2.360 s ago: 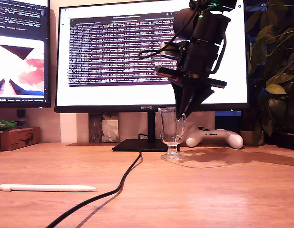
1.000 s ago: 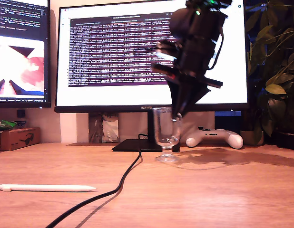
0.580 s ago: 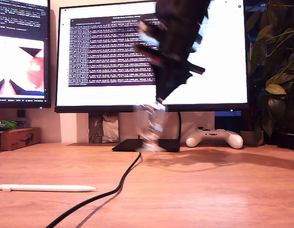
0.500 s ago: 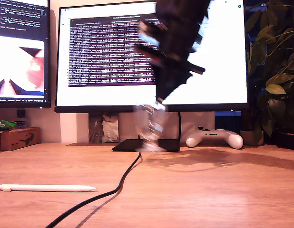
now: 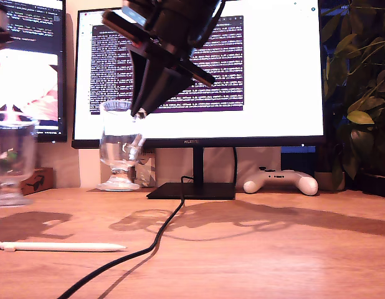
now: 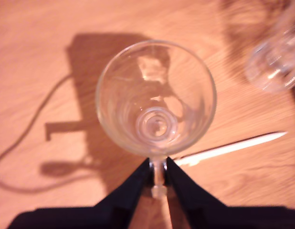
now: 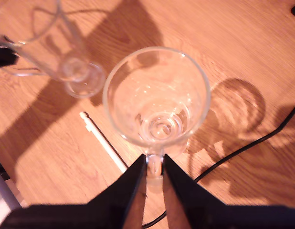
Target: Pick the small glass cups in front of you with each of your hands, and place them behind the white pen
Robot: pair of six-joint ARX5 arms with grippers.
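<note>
Two clear glass cups are held above the wooden desk. My second gripper (image 7: 154,162) is shut on the handle of one cup (image 7: 156,95). In the exterior view this cup (image 5: 121,146) hangs left of centre under the black gripper (image 5: 137,114). My first gripper (image 6: 158,164) is shut on the handle of the other cup (image 6: 156,95), which shows blurred at the exterior view's far left (image 5: 12,156). The white pen (image 5: 58,246) lies flat near the desk's front, at the exterior view's left, in front of both cups. It also shows as the pen (image 6: 233,147) and the pen (image 7: 102,139) in the wrist views.
A black cable (image 5: 149,249) runs from the monitor stand (image 5: 192,190) toward the desk's front, just right of the pen's tip. A white game controller (image 5: 281,180) and a plant (image 5: 361,93) stand at the exterior view's right. A small box (image 5: 24,180) sits at its left.
The arm has lifted its cup off the desk and carried it from right of centre to left of centre in the exterior view. A second held cup has come in at the far left.
</note>
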